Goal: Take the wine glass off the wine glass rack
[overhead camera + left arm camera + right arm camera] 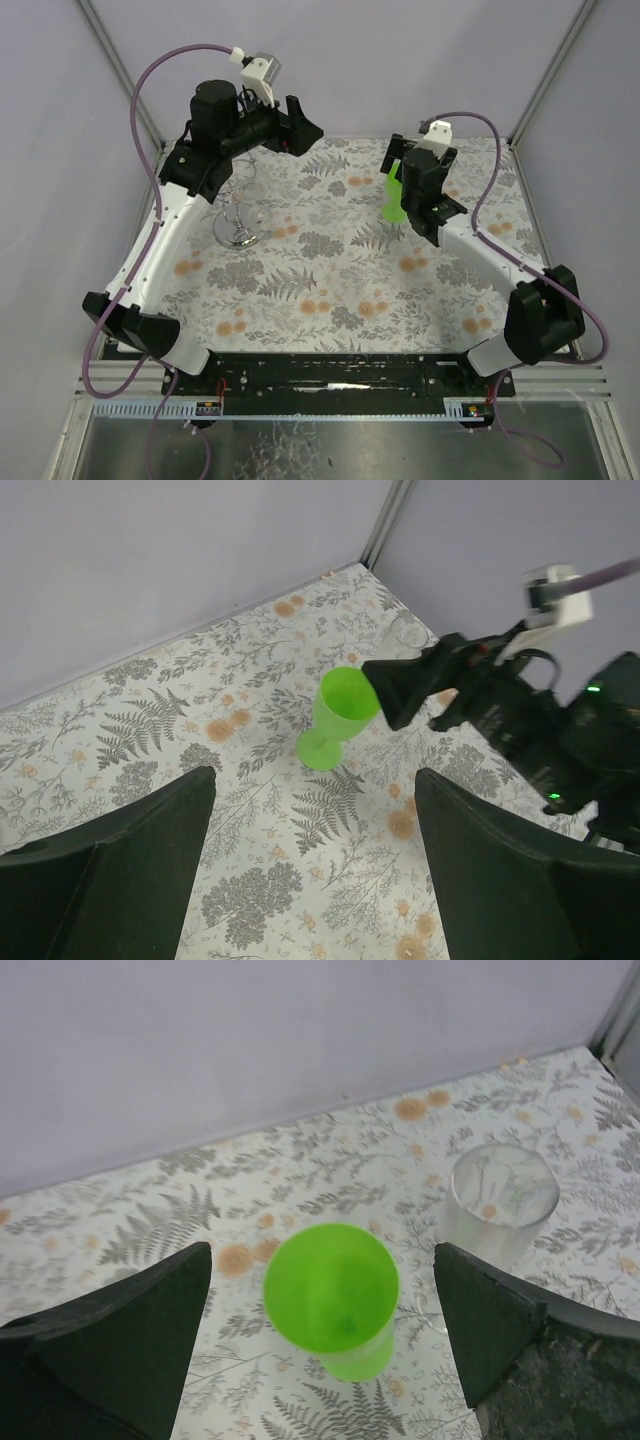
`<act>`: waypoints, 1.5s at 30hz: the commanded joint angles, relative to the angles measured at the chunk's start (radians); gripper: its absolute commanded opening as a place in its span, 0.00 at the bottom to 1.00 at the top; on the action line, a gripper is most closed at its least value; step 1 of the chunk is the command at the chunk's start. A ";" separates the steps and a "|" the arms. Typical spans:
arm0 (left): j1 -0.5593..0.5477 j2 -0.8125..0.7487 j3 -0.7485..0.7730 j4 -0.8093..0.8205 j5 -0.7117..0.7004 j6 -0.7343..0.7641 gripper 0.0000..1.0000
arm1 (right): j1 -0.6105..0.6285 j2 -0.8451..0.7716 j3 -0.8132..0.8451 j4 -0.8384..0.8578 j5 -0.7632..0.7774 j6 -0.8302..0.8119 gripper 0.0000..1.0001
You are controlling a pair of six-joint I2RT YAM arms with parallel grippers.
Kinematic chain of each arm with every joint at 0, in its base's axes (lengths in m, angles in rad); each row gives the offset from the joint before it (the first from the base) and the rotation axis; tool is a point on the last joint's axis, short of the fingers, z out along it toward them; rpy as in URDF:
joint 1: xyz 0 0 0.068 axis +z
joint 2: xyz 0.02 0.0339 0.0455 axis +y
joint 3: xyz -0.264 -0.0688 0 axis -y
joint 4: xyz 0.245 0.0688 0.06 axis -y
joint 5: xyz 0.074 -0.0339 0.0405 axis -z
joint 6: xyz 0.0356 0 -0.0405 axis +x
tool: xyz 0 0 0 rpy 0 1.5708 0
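The wine glass [332, 1290] is bright green plastic and stands upright on the flowered tablecloth, seen also in the top view [395, 198] and the left wrist view [338, 720]. My right gripper [322, 1260] is open, its fingers well above the bowl. The wine glass rack [238, 225], silver wire on a round shiny base, stands at the left, partly behind my left arm. My left gripper [315, 800] hangs open and empty above the cloth, far from the green glass, at the back left [303, 128].
A clear tumbler [503, 1195] stands upright just right of the green glass; it also shows in the left wrist view [408, 635]. Grey walls close the back and both sides.
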 commanded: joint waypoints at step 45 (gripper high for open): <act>0.374 -0.144 -0.150 0.075 -0.041 -0.135 0.93 | 0.017 0.852 1.312 -0.191 -1.251 0.970 0.89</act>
